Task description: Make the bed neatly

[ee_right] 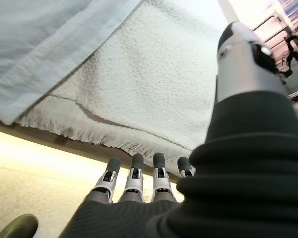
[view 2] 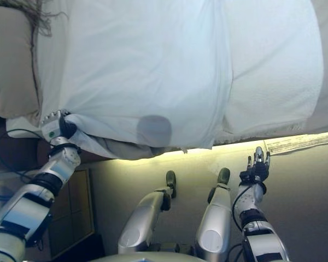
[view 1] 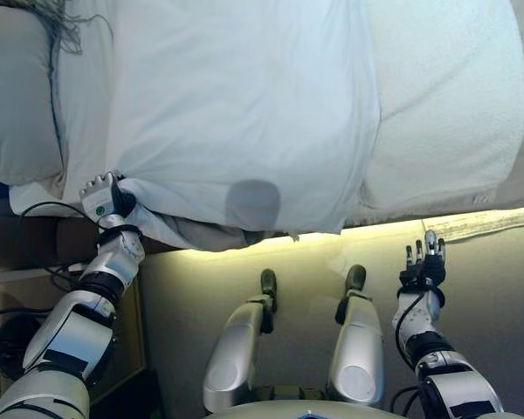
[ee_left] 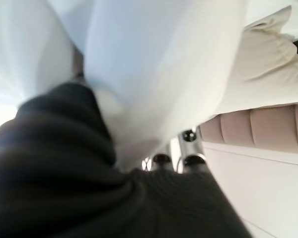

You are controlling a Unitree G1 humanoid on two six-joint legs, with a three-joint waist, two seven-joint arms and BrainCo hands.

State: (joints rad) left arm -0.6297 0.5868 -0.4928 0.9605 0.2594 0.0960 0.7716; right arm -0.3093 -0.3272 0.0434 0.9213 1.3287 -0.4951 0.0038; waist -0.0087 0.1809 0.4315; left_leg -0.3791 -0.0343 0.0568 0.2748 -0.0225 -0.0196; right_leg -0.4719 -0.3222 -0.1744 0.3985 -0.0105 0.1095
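Observation:
A smooth white duvet (view 1: 244,105) covers the middle of the bed, its near edge hanging over the bed's side. My left hand (view 1: 105,196) is at that edge near the pillow end, its fingers curled on a bunched fold of the duvet. In the left wrist view the white cloth (ee_left: 154,74) drapes over the hand. My right hand (view 1: 424,262) is open with straight fingers, in the air below the bed's edge and touching nothing. It also shows in the right wrist view (ee_right: 134,173). A textured white blanket (view 1: 445,105) lies bare to the right of the duvet.
A beige pillow (view 1: 17,96) lies at the bed's left end, with a dark fringed cloth (view 1: 44,13) above it. A padded brown bed side runs below it. A wooden bedside unit (view 1: 131,332) stands by my left arm. A lit strip of floor (view 1: 332,249) runs under the bed.

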